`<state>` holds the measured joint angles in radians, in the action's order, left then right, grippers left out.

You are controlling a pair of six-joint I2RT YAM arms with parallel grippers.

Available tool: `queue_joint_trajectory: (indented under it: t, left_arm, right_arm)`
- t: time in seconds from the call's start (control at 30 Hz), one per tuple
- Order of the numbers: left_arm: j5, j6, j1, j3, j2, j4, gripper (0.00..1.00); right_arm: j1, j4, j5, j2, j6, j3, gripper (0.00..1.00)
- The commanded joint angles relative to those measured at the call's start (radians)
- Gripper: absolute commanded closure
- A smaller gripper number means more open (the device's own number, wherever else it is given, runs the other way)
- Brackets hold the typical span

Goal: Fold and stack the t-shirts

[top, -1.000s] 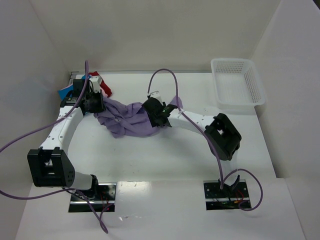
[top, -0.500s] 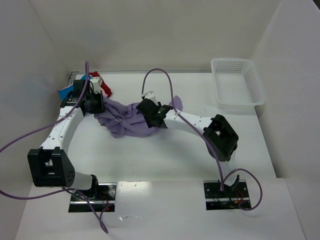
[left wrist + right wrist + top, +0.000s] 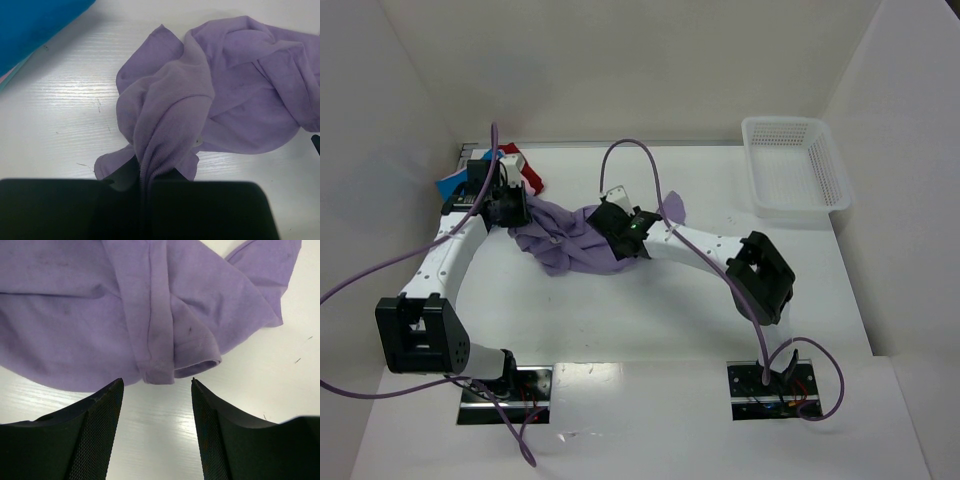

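Observation:
A crumpled lavender t-shirt lies on the table's left-centre. My left gripper is shut on its left edge, a ridge of purple cloth pinched between the jaws. My right gripper stands open over the shirt's right side; in the right wrist view its two fingertips flank bare table just short of a hemmed edge, holding nothing. Folded blue and red t-shirts lie at the back left behind the left gripper; the blue t-shirt fills the left wrist view's top-left corner.
A white mesh basket stands at the back right. White walls close the table at back and sides. Purple cables loop over both arms.
The right gripper has slid left over the purple shirt and its jaws have widened slightly. The left gripper and its hold have not moved.

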<state>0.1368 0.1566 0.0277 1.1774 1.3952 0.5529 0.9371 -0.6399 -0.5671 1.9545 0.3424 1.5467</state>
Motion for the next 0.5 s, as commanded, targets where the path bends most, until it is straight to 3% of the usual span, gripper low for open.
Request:
queue_joint_trajectory:
  t: [0.0, 0.47]
  left_arm:
    - [0.024, -0.015, 0.0, -0.001, 0.004, -0.025, 1.0]
    - [0.024, -0.025, 0.0, -0.001, 0.013, -0.025, 0.99]
  right_arm:
    - [0.012, -0.012, -0.005, -0.025, 0.009, 0.024, 0.37]
    - [0.022, 0.009, -0.086, 0.106, -0.033, 0.07, 0.42]
